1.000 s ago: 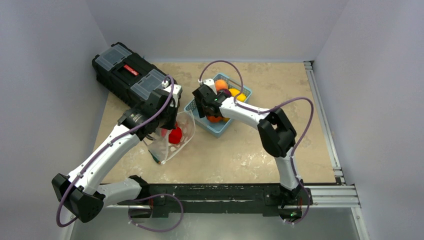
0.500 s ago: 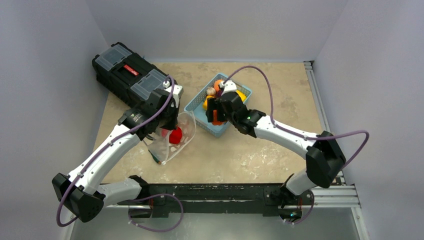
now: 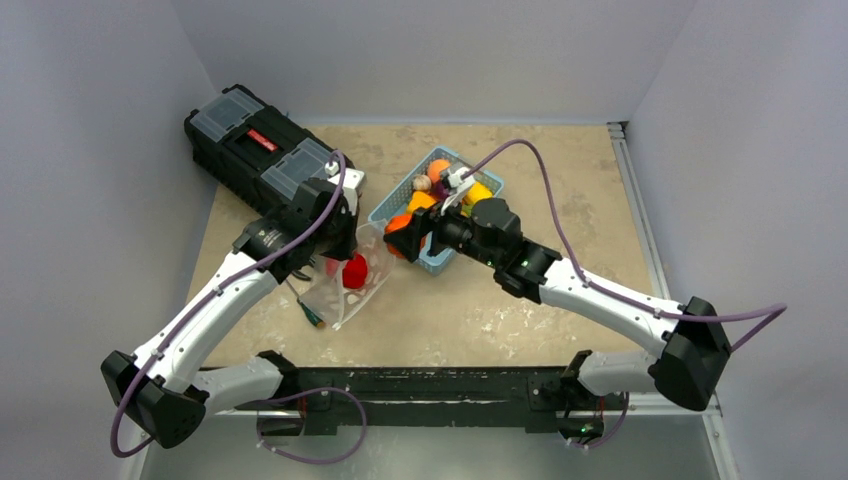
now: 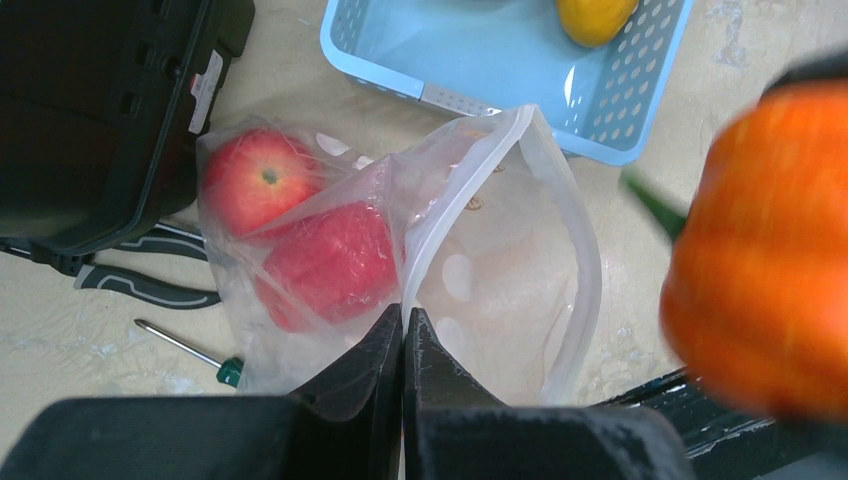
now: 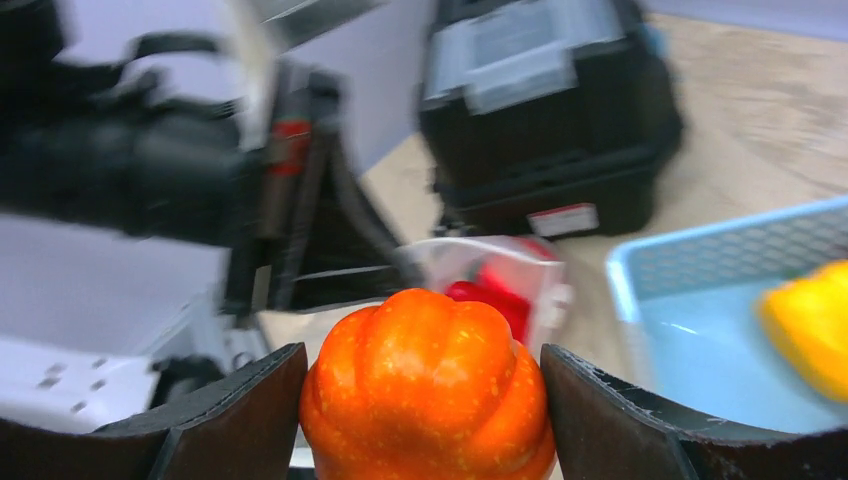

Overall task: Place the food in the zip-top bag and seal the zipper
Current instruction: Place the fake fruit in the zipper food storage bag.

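The clear zip-top bag [image 3: 352,283] lies left of the basket, its mouth facing right. My left gripper [image 4: 403,322] is shut on the near side of the mouth, right on the zipper [image 4: 440,205] strip, and holds the mouth up and open. Two red pieces of food are inside: an apple [image 4: 257,180] and a longer, blockier red one [image 4: 330,262]. My right gripper [image 5: 423,362] is shut on an orange pumpkin-shaped food [image 5: 428,385]. It hangs in the air between basket and bag mouth, seen as an orange blur [image 4: 770,250] in the left wrist view.
The light blue basket [image 3: 437,258] holds an orange [image 3: 441,167], a yellow piece [image 3: 479,190] and other food. A black toolbox [image 3: 258,148] stands at the back left. A green-handled screwdriver [image 4: 190,350] and black pliers [image 4: 150,290] lie beside the bag.
My right gripper has carried the orange food up out of the basket and left toward the bag's mouth. The left gripper and the bag have stayed put.
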Tool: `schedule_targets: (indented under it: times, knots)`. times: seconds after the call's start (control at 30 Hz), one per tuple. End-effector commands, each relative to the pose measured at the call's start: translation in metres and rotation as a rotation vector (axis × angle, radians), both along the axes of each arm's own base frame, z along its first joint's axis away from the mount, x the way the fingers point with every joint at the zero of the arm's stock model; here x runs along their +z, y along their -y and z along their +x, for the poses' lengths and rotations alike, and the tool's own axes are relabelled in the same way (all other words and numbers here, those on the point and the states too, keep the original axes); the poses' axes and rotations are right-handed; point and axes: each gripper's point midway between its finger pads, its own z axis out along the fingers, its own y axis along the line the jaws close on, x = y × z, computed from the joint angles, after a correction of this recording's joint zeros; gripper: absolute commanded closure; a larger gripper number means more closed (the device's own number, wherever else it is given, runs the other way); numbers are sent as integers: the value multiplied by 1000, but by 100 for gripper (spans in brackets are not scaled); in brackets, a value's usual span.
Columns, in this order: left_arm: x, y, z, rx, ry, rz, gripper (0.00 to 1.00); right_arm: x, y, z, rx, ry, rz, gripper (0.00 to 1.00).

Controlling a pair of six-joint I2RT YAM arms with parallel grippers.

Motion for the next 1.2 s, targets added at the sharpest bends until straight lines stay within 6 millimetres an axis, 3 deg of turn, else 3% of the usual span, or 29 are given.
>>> schedule_targets:
  times: [0.0,0.13,0.23,0.33,0.5,0.6,0.77,1.17]
  knots:
    - [15,-1,6,18,64,-33,100,38,-36,-25,130,94,62,100]
    - [16,-3,6,24,73,-31,100,19,-43,-8,61,62,2,98]
    - [17,-3,6,26,76,-32,100,8,-46,-5,48,37,-8,88]
    - [18,-3,6,26,78,-35,100,-2,-51,-3,48,13,-27,68]
    - [17,-2,6,25,76,-37,100,-11,-52,-2,42,2,-48,20]
    - [17,-2,6,23,77,-37,100,-11,-51,-2,36,5,-56,7]
    - [16,-2,6,24,73,-35,100,-9,-47,-1,21,11,-64,3]
    - [14,-3,7,28,69,-25,100,7,-26,0,-41,43,-50,5]
